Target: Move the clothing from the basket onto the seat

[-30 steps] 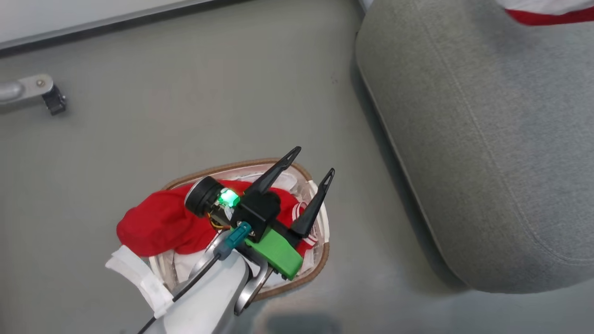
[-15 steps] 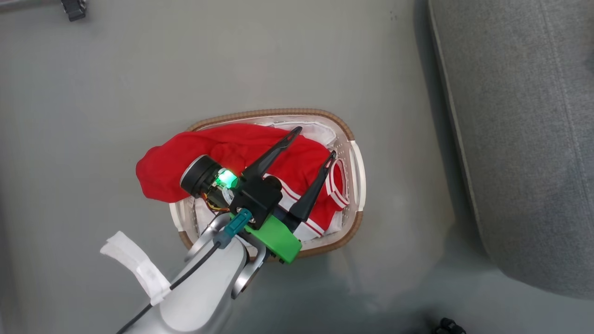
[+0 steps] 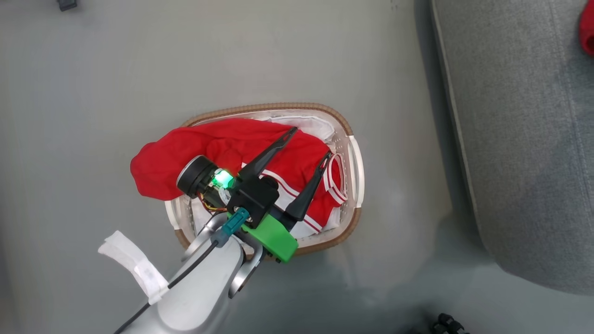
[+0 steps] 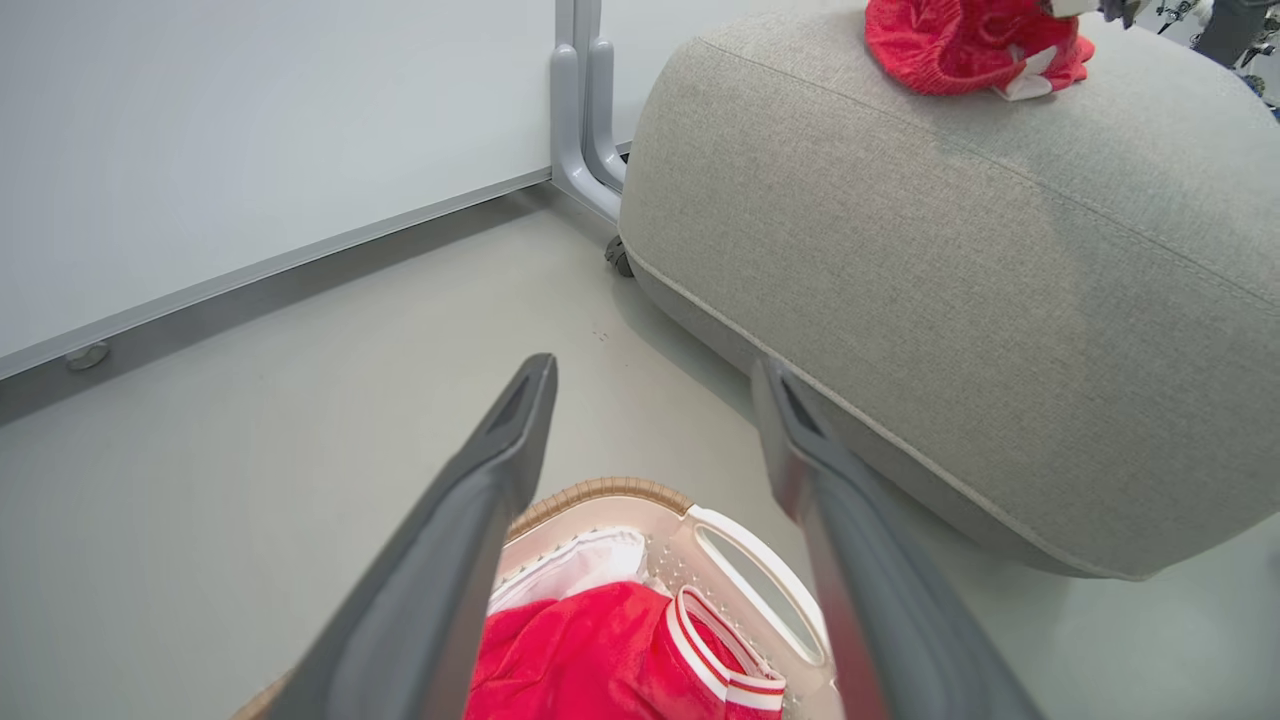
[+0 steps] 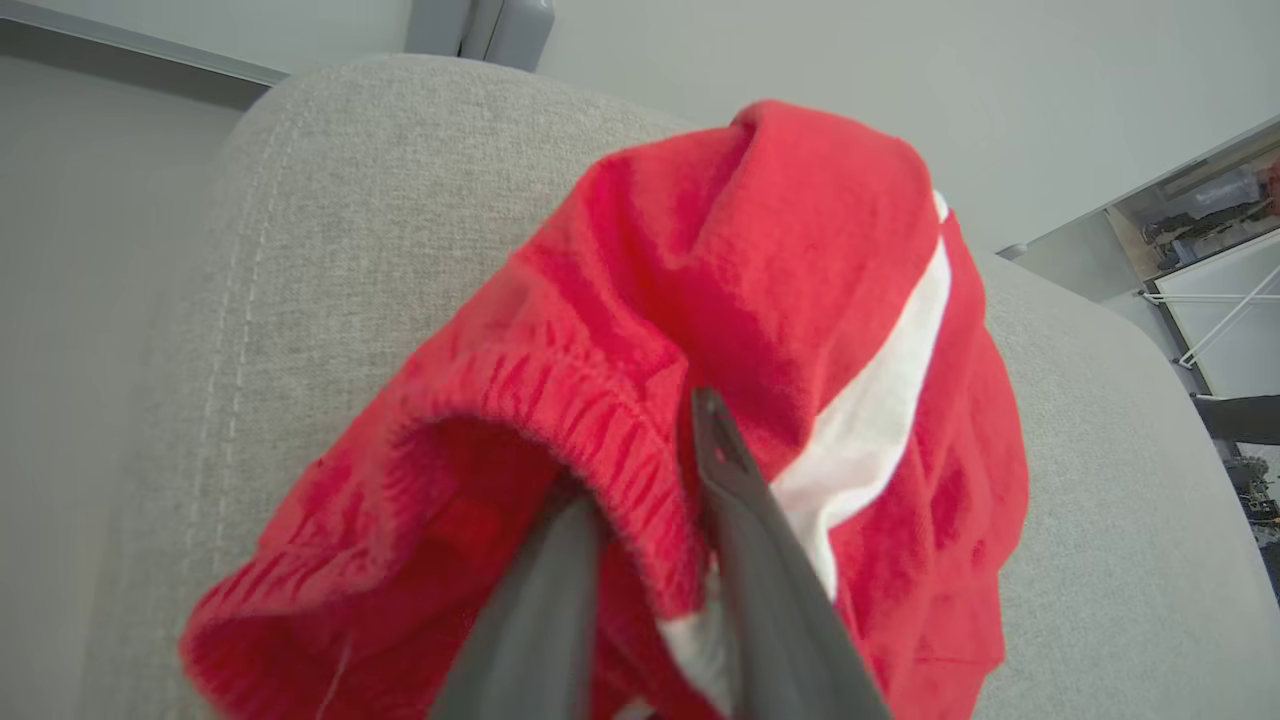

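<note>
The white basket (image 3: 278, 107) with a brown rim stands on the floor, with red clothing (image 3: 218, 144) with white striped trim heaped in it and spilling over its left rim. My left gripper (image 3: 310, 142) hovers open above that heap, nothing between its fingers; in the left wrist view the left gripper (image 4: 655, 368) frames the basket (image 4: 600, 490) and clothing (image 4: 590, 650). The grey seat (image 3: 524, 139) lies to the right. A second red garment (image 5: 760, 280) rests on the seat (image 5: 300, 250); my right gripper (image 5: 650, 460) has its fingers slightly apart around the waistband.
A white wall panel with a grey baseboard runs behind the floor, and a grey metal post (image 4: 585, 130) stands by the seat's far corner. A small dark caster (image 4: 620, 255) sits under the seat there. A dark object (image 3: 448, 322) shows at the bottom edge.
The head camera has swung, bringing the whole basket toward mid-picture. The left gripper stays open above the basket. A red edge now shows on the seat at top right.
</note>
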### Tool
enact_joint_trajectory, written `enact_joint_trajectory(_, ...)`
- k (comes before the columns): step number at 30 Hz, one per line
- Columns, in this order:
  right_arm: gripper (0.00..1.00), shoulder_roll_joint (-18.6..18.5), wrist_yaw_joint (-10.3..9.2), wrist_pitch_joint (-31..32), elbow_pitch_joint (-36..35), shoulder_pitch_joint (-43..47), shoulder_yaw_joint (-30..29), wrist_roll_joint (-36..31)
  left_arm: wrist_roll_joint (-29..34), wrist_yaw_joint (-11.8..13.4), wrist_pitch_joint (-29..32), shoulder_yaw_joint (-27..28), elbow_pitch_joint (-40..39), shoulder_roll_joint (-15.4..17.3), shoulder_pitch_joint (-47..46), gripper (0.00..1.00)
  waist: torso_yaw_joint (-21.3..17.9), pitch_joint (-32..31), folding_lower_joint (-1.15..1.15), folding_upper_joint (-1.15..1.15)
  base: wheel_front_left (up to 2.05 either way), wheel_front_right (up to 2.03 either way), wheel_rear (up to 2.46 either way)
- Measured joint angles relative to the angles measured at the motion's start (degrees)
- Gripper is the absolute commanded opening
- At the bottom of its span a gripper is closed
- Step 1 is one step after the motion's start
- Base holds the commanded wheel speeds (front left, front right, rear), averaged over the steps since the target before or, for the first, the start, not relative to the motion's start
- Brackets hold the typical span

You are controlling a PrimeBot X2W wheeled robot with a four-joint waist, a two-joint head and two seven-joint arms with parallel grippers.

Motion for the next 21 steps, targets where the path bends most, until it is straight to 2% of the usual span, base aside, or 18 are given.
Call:
enact_joint_trajectory(11,1.0,3.0,0.0,-4.3,4.0,3.5,1.2,2.0,-1.0,0.0,0.0,1.5,0.8,-0.2,1.4,1.0,-1.4,-4.6,0.0,0.0,0.0,0.0,0.0)
enact_joint_trajectory(21,1.0,4.9,0.0,-6.8,5.0,6.0,4.6,3.1,-3.2,0.9,0.0,7.0,1.3,-0.5,5.5,1.0,-1.8,-11.8,0.0,0.0,0.0,0.0,0.0)
